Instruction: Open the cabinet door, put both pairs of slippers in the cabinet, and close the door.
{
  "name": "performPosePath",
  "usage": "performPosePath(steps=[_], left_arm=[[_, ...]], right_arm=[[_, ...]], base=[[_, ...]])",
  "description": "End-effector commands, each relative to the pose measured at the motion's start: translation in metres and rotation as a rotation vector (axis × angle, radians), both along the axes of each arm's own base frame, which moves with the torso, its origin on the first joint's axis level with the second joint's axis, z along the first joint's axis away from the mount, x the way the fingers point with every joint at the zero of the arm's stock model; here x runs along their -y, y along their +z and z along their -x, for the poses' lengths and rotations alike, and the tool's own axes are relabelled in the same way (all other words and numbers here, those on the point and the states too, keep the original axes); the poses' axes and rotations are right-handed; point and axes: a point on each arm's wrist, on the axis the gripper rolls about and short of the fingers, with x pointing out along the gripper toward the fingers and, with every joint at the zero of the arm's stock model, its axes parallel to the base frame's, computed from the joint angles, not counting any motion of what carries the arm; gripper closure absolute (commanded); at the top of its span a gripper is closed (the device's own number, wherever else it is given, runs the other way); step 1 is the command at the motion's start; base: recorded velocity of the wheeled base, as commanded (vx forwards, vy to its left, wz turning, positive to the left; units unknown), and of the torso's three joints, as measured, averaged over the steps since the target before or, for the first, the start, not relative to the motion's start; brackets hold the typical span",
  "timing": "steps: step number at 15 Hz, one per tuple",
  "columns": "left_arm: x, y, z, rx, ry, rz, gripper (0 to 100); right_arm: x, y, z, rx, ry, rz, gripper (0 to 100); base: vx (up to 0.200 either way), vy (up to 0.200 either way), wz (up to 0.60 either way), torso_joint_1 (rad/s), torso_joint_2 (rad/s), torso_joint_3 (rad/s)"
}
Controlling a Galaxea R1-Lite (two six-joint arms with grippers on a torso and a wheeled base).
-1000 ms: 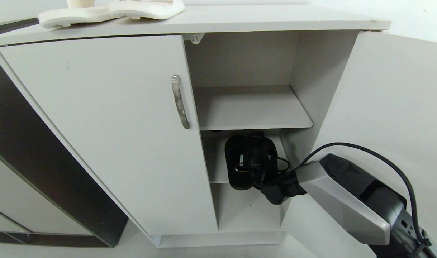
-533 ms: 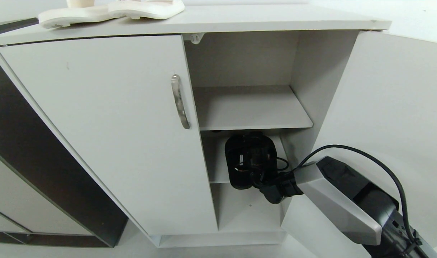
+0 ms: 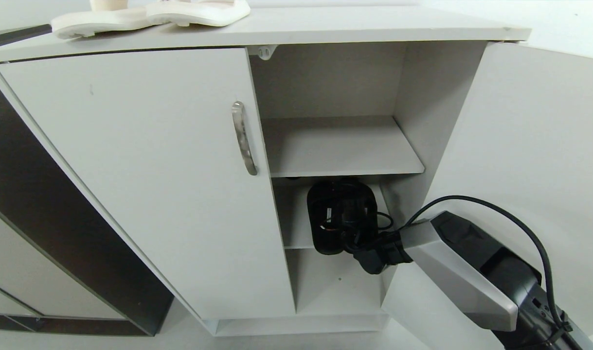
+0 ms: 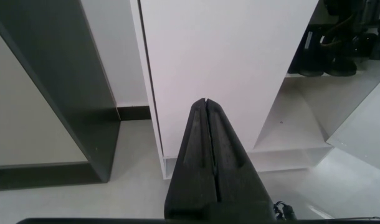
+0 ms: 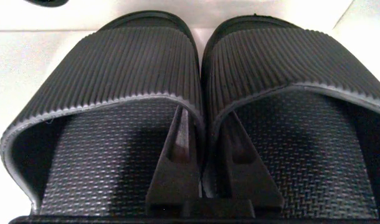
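A pair of black slippers (image 3: 341,214) lies side by side on the cabinet's (image 3: 325,26) middle shelf, behind the open right door (image 3: 530,136). My right gripper (image 5: 205,119) has one finger inside each black slipper (image 5: 134,74) and is shut on their two touching inner walls. A pair of white slippers (image 3: 150,17) rests on the cabinet top at the left. My left gripper (image 4: 205,102) hangs shut and holds nothing, low in front of the closed left door (image 4: 227,56).
The closed left door (image 3: 140,170) carries a metal handle (image 3: 244,138). The upper shelf (image 3: 340,146) and the bottom compartment (image 3: 335,287) are bare. A dark cabinet (image 3: 28,184) stands to the left. The right arm's cable (image 3: 510,214) loops near the open door.
The right gripper has held the black slippers almost still on the middle shelf. The left arm has stayed still.
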Motion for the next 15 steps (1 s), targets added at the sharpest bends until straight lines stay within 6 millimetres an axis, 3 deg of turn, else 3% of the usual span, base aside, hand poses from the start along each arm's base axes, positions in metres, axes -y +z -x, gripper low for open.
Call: performPosePath(steps=[1,11,12,15], left_arm=[[0.0000,0.0001,-0.0001,-0.001,-0.002,0.000,100],[0.0000,0.0001,-0.0001,-0.001,-0.002,0.000,100],[0.0000,0.0001,-0.0001,-0.001,-0.002,0.000,100],[0.0000,0.0001,-0.0001,-0.001,0.000,0.000,100]], right_arm=[[0.0003,-0.0010,-0.0002,-0.002,0.000,0.001,100],[-0.0002,-0.0035,0.0007,-0.008,0.001,0.005,100],[-0.0003,-0.0060,0.0005,-0.011,0.001,0.008,0],[-0.0012,-0.0089,0.0020,-0.019,-0.001,0.012,0]], base=[[0.000,0.000,0.00,0.000,0.00,0.000],[0.000,0.000,0.00,0.000,0.00,0.000],[0.000,0.000,0.00,0.000,0.00,0.000],[0.000,0.000,0.00,0.000,0.00,0.000]])
